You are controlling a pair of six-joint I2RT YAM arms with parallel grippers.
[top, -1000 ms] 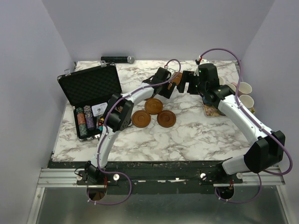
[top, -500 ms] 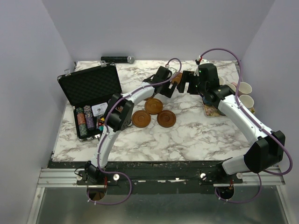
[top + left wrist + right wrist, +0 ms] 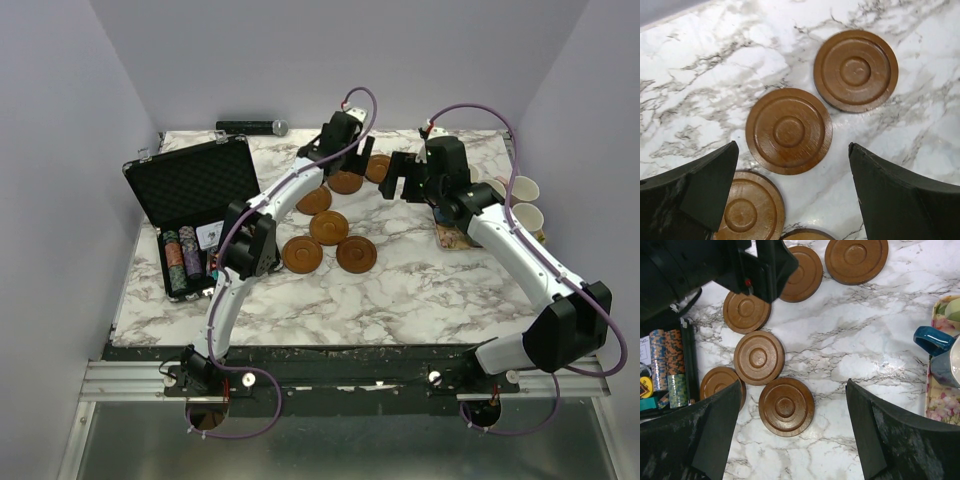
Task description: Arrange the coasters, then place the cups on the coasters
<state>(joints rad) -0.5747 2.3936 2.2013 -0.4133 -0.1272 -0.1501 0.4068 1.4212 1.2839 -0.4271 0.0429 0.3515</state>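
Several round reddish-brown coasters lie flat on the marble, in a loose line from the far one (image 3: 377, 167) down to a near pair (image 3: 302, 254) (image 3: 356, 254). My left gripper (image 3: 333, 152) (image 3: 792, 149) hangs open above the upper coasters, one coaster (image 3: 789, 131) just ahead of its fingertips, nothing held. My right gripper (image 3: 402, 184) (image 3: 793, 385) hovers open over bare marble beside another coaster (image 3: 786, 406). The cups stand at the right edge on a floral tray (image 3: 939, 407): a dark blue cup (image 3: 940, 357), a pale green one (image 3: 953, 308) and two white-rimmed cups (image 3: 526, 188) (image 3: 528, 217).
An open black case (image 3: 190, 185) with stacked poker chips (image 3: 182, 260) occupies the left side of the table. A black cylinder (image 3: 250, 127) lies along the back edge. The left arm (image 3: 700, 267) reaches across the upper left of the right wrist view.
The left arm has lifted and pulled toward the back of the table, uncovering two more coasters. The right arm has not moved.
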